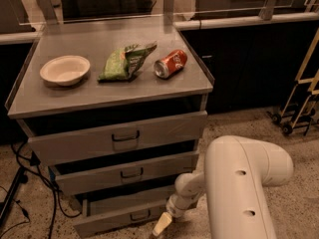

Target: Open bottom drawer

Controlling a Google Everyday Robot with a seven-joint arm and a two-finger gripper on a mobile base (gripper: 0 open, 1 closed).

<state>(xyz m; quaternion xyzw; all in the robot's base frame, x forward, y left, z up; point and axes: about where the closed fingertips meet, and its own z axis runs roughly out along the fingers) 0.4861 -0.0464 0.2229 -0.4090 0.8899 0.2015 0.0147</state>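
The grey cabinet [30, 98] has three drawers. The bottom drawer [119, 218] is the lowest and shortest, with a small dark loop handle [140, 215]. It stands pulled out a little, and a strip of its flat grey inside shows. My gripper [160, 226] is at the bottom of the view, low by the drawer's right front corner, right of the handle and apart from it. My white arm [239, 183] fills the lower right.
On the cabinet top lie a white bowl [65, 68], a green chip bag [124, 61] and a red soda can [170, 63]. The top drawer [119, 136] and middle drawer [124, 172] also stand slightly out. Cables [25, 183] lie at the left, a cart [299, 93] at the right.
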